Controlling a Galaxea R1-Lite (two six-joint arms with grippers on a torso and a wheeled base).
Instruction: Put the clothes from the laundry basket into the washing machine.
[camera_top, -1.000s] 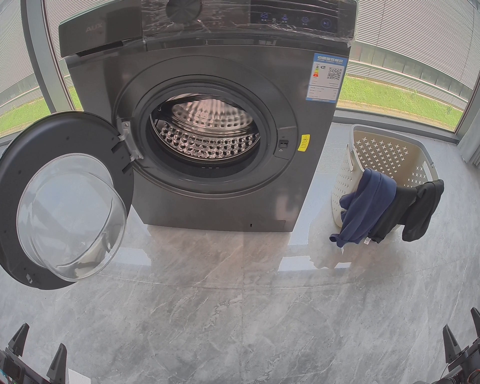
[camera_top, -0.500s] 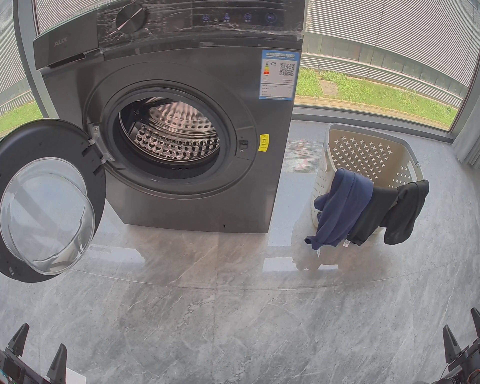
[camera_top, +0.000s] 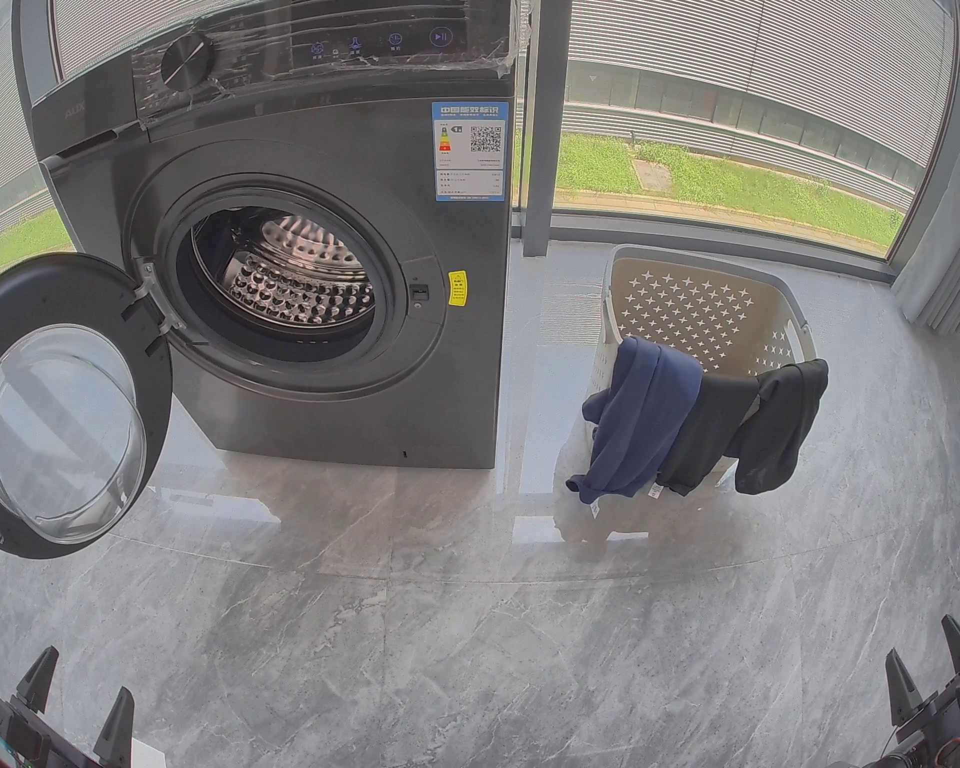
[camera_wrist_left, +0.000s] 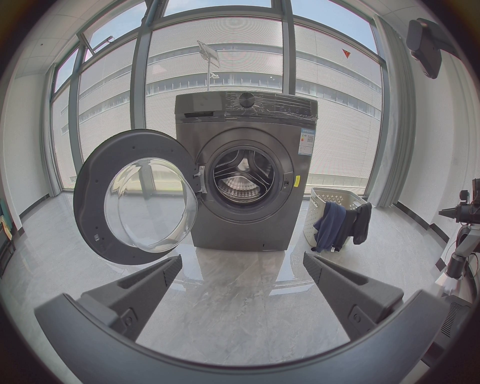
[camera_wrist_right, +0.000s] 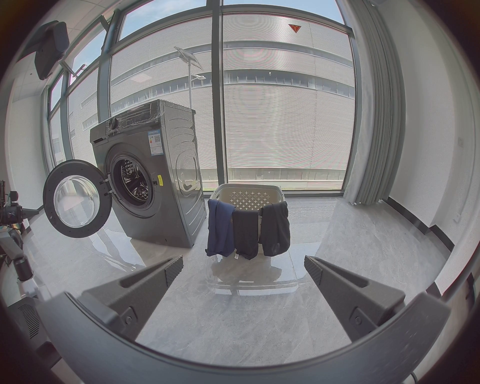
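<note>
A dark grey washing machine (camera_top: 300, 250) stands at the left, its round door (camera_top: 70, 400) swung wide open and the steel drum (camera_top: 285, 270) showing. To its right sits a white laundry basket (camera_top: 705, 300). Over its front rim hang a blue garment (camera_top: 635, 415), a dark grey one (camera_top: 705, 430) and a black one (camera_top: 780, 425). My left gripper (camera_top: 78, 695) is low at the near left, open and holding nothing. My right gripper (camera_top: 925, 660) is low at the near right, open too. Both are far from the basket (camera_wrist_right: 247, 197) and the machine (camera_wrist_left: 245, 170).
Glossy grey marble floor (camera_top: 480, 620) spreads between me and the machine. Tall windows (camera_top: 740, 100) run behind, with a window post (camera_top: 545, 120) right of the machine. A curtain (camera_wrist_right: 375, 110) hangs at the far right.
The head view has shifted right: machine and basket now sit further left in the picture. Neither the clothes nor the door has moved, but both grippers have moved level.
</note>
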